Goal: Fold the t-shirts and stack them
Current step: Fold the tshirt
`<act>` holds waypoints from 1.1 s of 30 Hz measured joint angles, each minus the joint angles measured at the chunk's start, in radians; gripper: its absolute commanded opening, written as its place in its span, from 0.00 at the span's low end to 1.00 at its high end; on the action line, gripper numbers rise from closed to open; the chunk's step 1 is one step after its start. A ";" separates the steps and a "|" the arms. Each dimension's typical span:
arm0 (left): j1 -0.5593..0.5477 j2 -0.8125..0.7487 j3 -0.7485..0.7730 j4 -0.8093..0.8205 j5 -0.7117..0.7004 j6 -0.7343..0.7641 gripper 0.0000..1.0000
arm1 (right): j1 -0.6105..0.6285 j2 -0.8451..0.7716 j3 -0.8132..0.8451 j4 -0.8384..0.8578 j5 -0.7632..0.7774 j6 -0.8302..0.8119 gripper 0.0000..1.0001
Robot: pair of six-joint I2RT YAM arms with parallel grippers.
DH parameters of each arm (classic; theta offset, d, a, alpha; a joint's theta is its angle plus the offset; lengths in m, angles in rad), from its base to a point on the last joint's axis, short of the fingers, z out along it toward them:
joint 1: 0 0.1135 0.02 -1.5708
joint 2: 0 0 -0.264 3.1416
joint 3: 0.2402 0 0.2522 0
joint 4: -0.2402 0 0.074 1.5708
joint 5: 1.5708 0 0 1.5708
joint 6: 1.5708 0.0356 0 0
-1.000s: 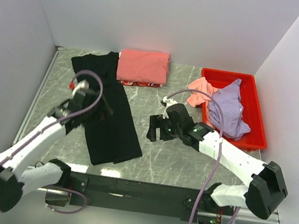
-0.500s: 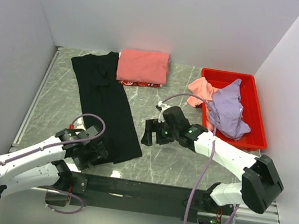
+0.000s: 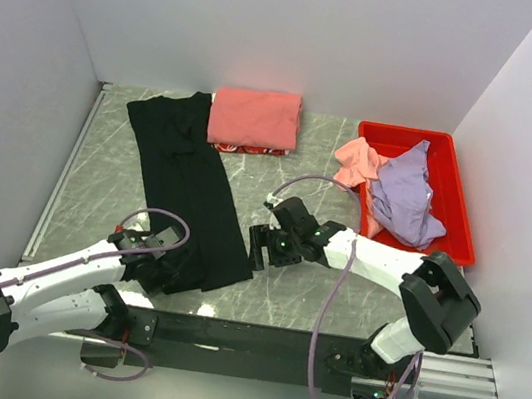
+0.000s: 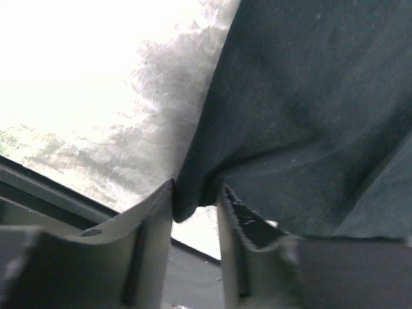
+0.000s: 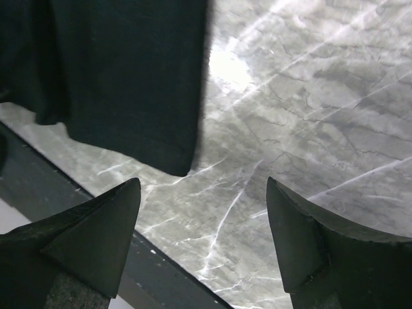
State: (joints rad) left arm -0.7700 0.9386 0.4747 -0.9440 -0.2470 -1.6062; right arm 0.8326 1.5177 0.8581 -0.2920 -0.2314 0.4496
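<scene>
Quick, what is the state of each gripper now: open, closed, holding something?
Left gripper: closed on an edge of the black t-shirt.
Right gripper: open, holding nothing.

I am seeing 1 grey veined marble table [image 3: 292,290] filling the view | 1 red bin [image 3: 450,178] sitting at its far right | 1 black rail [image 3: 244,336] running along its near edge | white walls [image 3: 274,19] enclosing 3 sides
</scene>
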 measured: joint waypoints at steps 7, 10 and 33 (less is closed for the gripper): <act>0.000 -0.003 -0.011 0.010 -0.013 -0.024 0.15 | 0.034 0.077 0.031 -0.020 0.029 0.006 0.72; 0.000 -0.011 -0.016 0.012 -0.011 -0.030 0.13 | 0.059 0.108 0.046 -0.019 0.030 0.014 0.67; -0.004 -0.071 0.006 -0.006 -0.064 -0.018 0.01 | 0.108 0.178 0.179 -0.025 0.028 0.037 0.00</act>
State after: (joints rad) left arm -0.7738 0.8680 0.4808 -0.9504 -0.3107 -1.6241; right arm 0.9405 1.6958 1.0367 -0.3172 -0.2031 0.4866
